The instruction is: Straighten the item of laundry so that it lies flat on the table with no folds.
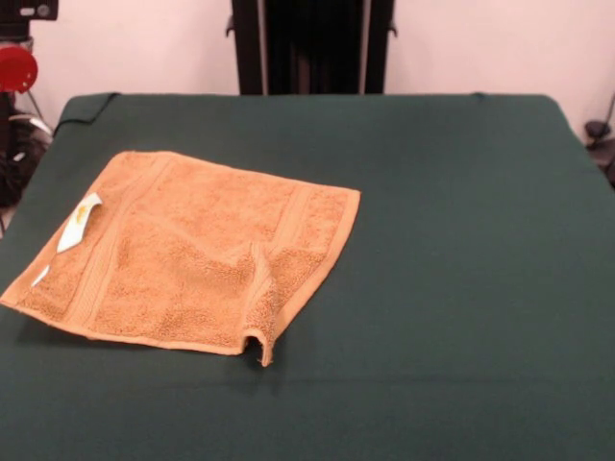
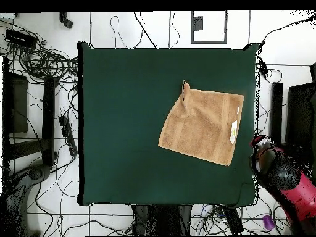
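The orange-tan towel (image 1: 192,254) lies spread on the left part of the dark green table (image 1: 461,240), turned at an angle. Its white care label (image 1: 79,223) lies on top near the left edge. A ridge runs to the near right corner (image 1: 261,336), which is curled up and stands off the cloth. In the overhead view the towel (image 2: 203,125) lies right of centre, its curled corner (image 2: 184,92) at the top left. The red and black arm (image 2: 281,176) is drawn back off the table's right edge in that view. Its end (image 2: 262,147) is well clear of the towel.
The black pedestal (image 1: 312,46) stands behind the far edge. A red disc of the arm (image 1: 14,67) shows at the far left. Cables and black stands (image 2: 43,92) lie on the floor around the table (image 2: 123,123).
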